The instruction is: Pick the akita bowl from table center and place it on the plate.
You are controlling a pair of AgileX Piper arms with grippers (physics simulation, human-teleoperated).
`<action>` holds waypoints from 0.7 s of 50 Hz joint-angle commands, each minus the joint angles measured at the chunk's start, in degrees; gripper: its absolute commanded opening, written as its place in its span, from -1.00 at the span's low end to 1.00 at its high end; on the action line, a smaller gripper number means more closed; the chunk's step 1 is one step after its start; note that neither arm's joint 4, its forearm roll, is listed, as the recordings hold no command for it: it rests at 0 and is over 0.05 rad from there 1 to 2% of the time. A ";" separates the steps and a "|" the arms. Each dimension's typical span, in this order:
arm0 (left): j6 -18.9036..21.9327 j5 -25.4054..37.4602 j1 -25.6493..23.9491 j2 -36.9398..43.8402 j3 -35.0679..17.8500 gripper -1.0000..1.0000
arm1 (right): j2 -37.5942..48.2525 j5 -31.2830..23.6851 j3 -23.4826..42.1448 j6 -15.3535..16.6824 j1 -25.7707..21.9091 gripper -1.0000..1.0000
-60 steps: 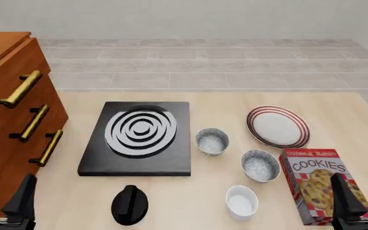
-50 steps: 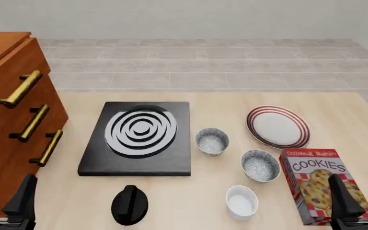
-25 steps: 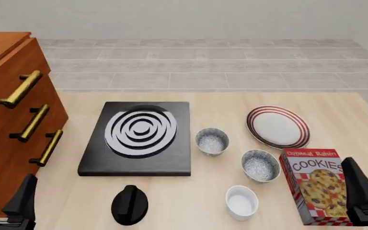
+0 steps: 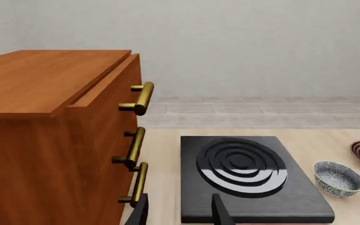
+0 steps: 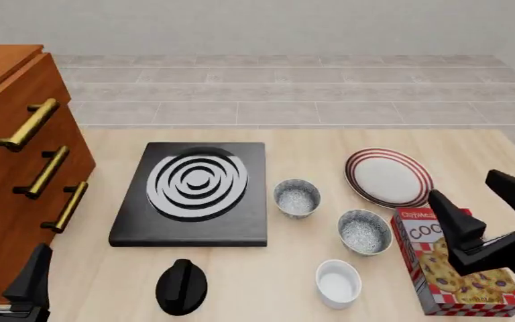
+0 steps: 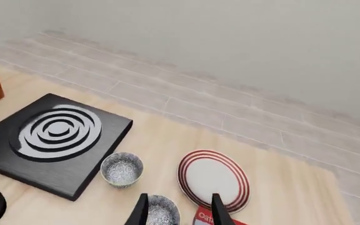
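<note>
The akita bowl [image 5: 296, 198] sat near the middle of the pale wood-grain tabletop [image 5: 239, 288], a small deep round thing, dark speckled grey outside and whitish speckled within. Just beside it toward the left edge lay a flat black square slab [image 5: 191, 194] bearing raised silver-grey concentric rings. Toward the right edge rested the plate [image 5: 388, 177], flat, round and white, banded with dark-red rings at its rim, apart from the bowl. A slightly wider speckled grey bowl [image 5: 364, 231] stood nearer the front edge, and a plain glossy white bowl [image 5: 338, 282] nearer still. By the front right corner lay a red-and-white checked cardboard box [image 5: 454, 272] picturing biscuits; "COC" was all I could read, the right claw [image 5: 490, 208] hanging over it, black fingers spread apart and empty. The left claw [image 5: 5, 275] hovered at the front left corner, fingers likewise apart, beside an orange-brown wooden cabinet [image 5: 16, 168] with brass bar handles.
</note>
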State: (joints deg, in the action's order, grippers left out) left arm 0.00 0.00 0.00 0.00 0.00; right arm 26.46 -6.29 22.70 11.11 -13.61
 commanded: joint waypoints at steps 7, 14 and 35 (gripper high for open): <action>0.00 0.00 0.00 0.00 0.00 1.00 | 19.52 0.86 7.10 3.83 -11.16 1.00; 0.00 0.00 0.00 0.00 0.00 1.00 | 28.88 4.24 8.30 11.32 -12.07 1.00; 0.00 0.00 0.00 0.00 0.00 1.00 | 49.59 8.54 14.28 18.54 -18.01 1.00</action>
State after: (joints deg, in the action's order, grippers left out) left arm 0.00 0.00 0.00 0.00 0.00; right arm 67.39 1.03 34.36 26.24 -29.17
